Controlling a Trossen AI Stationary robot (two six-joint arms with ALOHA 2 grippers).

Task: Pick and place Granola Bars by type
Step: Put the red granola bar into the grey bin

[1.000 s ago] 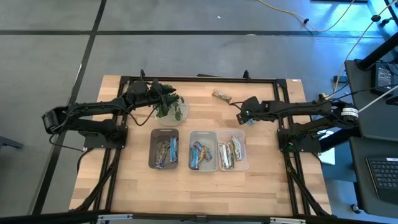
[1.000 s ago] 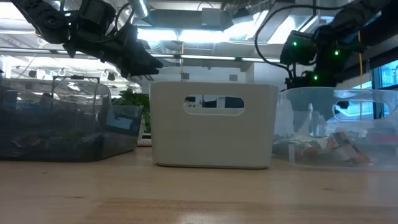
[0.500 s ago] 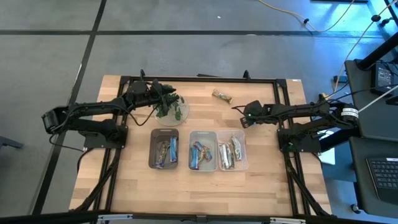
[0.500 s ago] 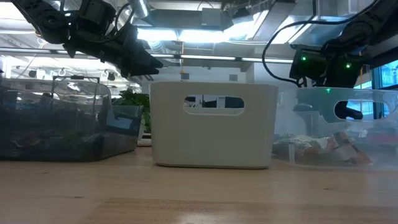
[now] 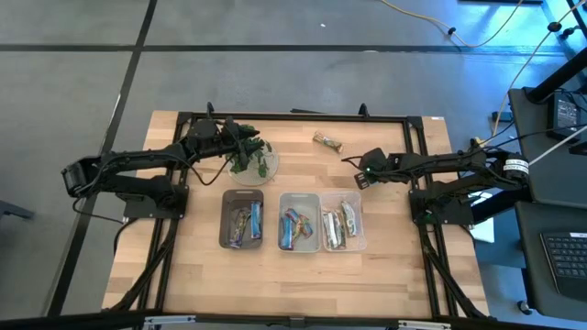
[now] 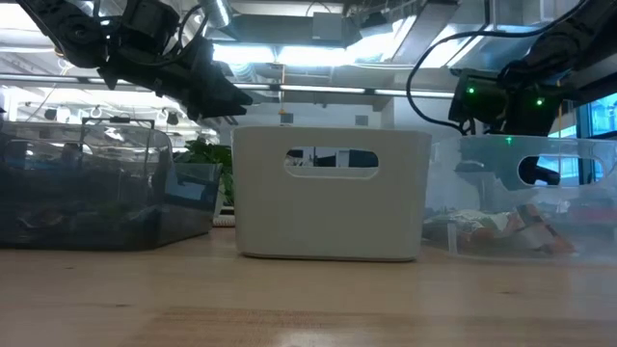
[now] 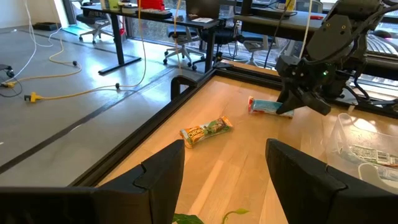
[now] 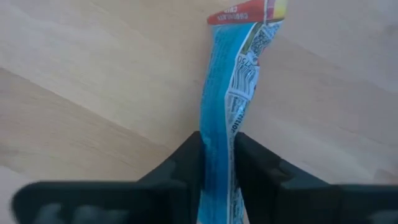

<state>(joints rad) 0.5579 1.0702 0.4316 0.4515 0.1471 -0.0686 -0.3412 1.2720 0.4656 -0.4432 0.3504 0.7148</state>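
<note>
Right now the right pincer [image 5: 360, 174] sits at the right-centre of the overhead frame, low over the counter [image 5: 193, 266], and its own wrist camera shows both fingers [image 8: 180, 165] pinched onto a blue bar [image 8: 219, 130] that lies on the wood between them. So the step in hand looks like the pick: the grip is made but the bar is not yet lifted. In the left wrist view the same blue bar [image 7: 268, 106] shows just under that dark pincer.

One more loose bar, tan with green [image 5: 326, 141], lies alone at the upper centre of the overhead frame, well apart from everything else; the left wrist view shows it too.

Three bins stand in a row below the middle of the overhead frame: a dark bin [image 5: 225, 220] on the left, a white bin [image 5: 299, 197] in the centre, and a clear bin [image 5: 359, 223] on the right, each already holding a few wrapped bars.

At the upper left, the left pincer [image 5: 240, 142] hangs over the plant [image 5: 248, 160], its fingers spread apart and empty.

Next, by my judgement, the right arm needs to raise the blue bar clear of the wood and carry it left across the frame to the left pincer for a handover.
</note>
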